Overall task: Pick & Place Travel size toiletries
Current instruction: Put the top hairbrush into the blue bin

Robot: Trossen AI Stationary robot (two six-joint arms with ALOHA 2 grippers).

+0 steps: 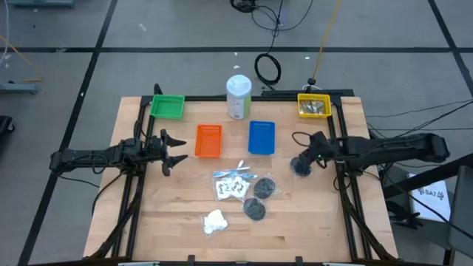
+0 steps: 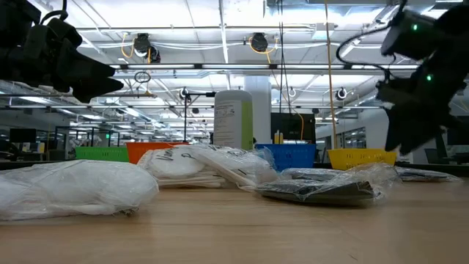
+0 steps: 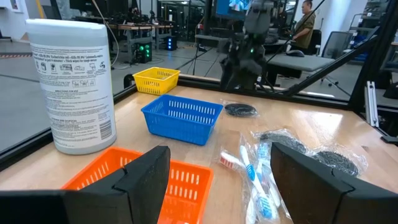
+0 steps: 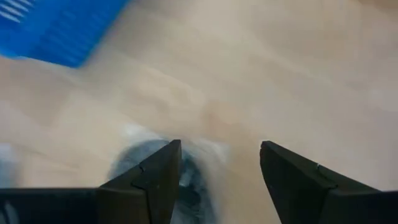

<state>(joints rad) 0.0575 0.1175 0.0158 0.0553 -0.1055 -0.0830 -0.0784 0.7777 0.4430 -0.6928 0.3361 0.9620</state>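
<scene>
Left wrist view: sachet [image 3: 261,177] long axis toward yellow tray [image 3: 156,79].

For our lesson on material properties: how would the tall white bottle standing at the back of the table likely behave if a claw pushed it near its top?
The bottle stands upright and is tall for its narrow base, so a high push would probably tip it. Once on its side, its round body would likely roll. Its smooth plastic wall looks stiff but possibly slippery. Its weight cannot be judged.

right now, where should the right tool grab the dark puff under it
Take the dark grey puff across its middle, coming straight down from above. It lies flat on the table in a clear wrapper, so there is no upright edge to pinch. The right tool is open above it, one finger over the puff.
</scene>
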